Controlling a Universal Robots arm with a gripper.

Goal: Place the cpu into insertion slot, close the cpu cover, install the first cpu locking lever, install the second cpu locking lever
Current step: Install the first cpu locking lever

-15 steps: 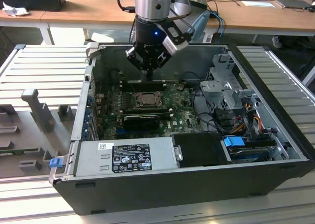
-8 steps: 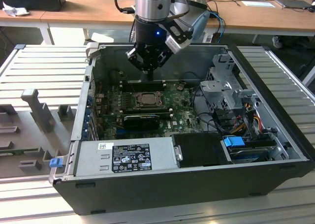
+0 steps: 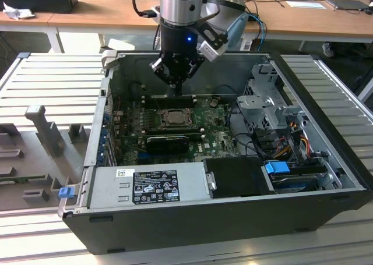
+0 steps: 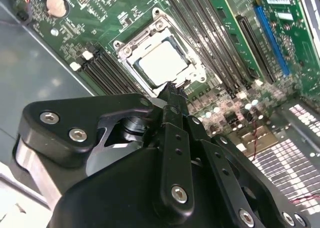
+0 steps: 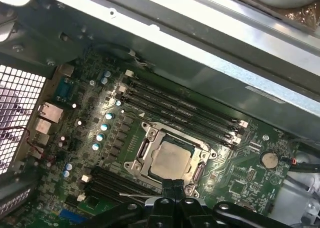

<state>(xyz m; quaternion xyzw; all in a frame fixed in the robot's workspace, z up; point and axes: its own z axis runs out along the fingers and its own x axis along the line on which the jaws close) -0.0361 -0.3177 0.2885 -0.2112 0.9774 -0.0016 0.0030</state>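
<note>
**Gripper above the seated cpu, fingers closed**

Wooden desks [image 3: 116, 14] ran behind a slatted metal bench [image 3: 52, 78], on which the open computer case [image 3: 233, 218] lay.

Your gripper [image 3: 176, 89] hung inside the case, just above the far edge of the insertion slot [image 3: 157, 120]. Its jaws were pressed together with nothing between them, as both wrist views showed.

The cpu [image 4: 162, 67] lay flat in the slot. The cpu cover [image 4: 145, 40] was down around it, and the chip's pale top showed through the cover's window.

Memory slots [image 5: 180, 112] ran close along two opposite sides of the socket, so there was little bare board there. The case's side wall [image 5: 200, 52] stood just beyond one bank. In the exterior view, a black expansion card [image 3: 168, 141] bounded the near side. Toward that view's right, the drive cage [image 3: 265, 102] stood well apart, with open board between.
</note>
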